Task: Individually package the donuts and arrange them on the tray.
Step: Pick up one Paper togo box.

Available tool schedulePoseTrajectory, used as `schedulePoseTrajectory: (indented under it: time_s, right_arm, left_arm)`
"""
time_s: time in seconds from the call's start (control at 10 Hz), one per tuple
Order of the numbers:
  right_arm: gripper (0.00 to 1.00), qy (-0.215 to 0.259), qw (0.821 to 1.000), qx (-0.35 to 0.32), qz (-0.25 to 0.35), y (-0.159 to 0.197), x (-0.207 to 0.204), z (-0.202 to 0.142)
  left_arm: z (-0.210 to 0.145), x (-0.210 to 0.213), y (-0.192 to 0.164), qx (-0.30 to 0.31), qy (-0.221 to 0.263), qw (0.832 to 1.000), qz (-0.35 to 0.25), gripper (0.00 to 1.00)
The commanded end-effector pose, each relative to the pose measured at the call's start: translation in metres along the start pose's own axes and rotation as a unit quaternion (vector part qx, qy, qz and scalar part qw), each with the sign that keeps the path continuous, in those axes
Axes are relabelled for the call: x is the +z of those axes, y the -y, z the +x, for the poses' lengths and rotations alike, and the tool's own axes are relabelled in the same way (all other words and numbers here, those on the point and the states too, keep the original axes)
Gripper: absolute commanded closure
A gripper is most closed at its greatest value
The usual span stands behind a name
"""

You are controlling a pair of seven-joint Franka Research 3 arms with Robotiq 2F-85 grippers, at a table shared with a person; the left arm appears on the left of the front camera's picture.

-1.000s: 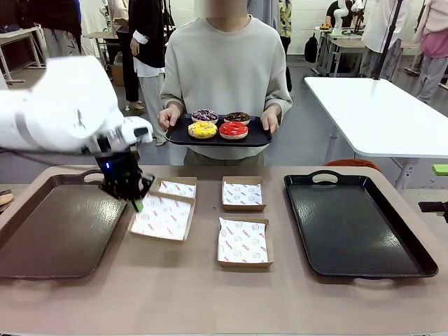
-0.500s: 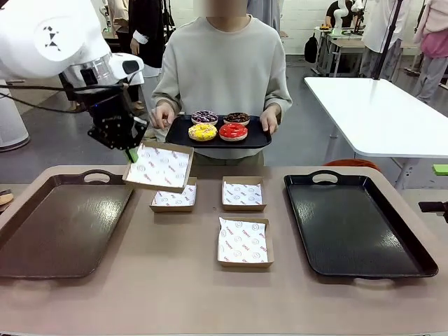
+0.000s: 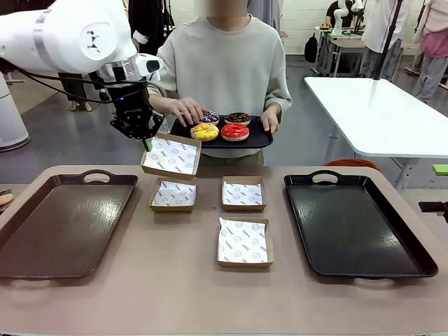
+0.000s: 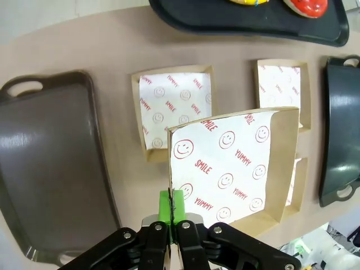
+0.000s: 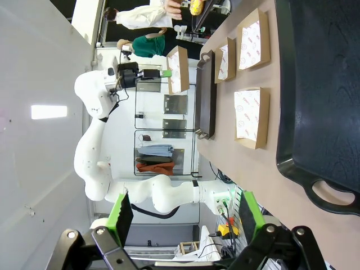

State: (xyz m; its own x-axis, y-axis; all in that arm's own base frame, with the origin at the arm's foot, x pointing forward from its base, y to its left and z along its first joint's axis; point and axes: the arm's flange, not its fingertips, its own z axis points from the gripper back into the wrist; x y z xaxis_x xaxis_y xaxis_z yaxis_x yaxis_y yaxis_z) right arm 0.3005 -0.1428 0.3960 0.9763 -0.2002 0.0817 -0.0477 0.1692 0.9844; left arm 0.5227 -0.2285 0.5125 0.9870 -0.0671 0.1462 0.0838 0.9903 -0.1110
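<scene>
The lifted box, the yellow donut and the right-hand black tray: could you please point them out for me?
lifted box (image 3: 171, 155), front view, on its white printed liner.
yellow donut (image 3: 212, 133), front view, on its glazed ring.
right-hand black tray (image 3: 353, 224), front view, on its bare floor.

White, rounded left arm (image 3: 63, 35) with black cables (image 3: 42, 75), black jaws and green pads (image 3: 148, 144).

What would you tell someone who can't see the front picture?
The robot's left claw holds a paper-lined box up toward a person, whose hand is at four donuts on a small black tray. Three more boxes and two big trays sit on the table.
</scene>
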Motion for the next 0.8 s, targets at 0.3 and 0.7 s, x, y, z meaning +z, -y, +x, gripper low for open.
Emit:
schedulePoseTrajectory:
  time_s: [0.3,0.7]
  right_arm:
    - [0.0,0.0,1.0,0.0,0.002,0.0,0.0,-0.001]
    - [0.0,0.0,1.0,0.0,0.002,0.0,0.0,-0.001]
  left_arm:
    - [0.0,0.0,0.0,0.0,0.0,1.0,0.0,1.0]
    - [0.0,0.0,0.0,0.0,0.0,1.0,0.0,1.0]
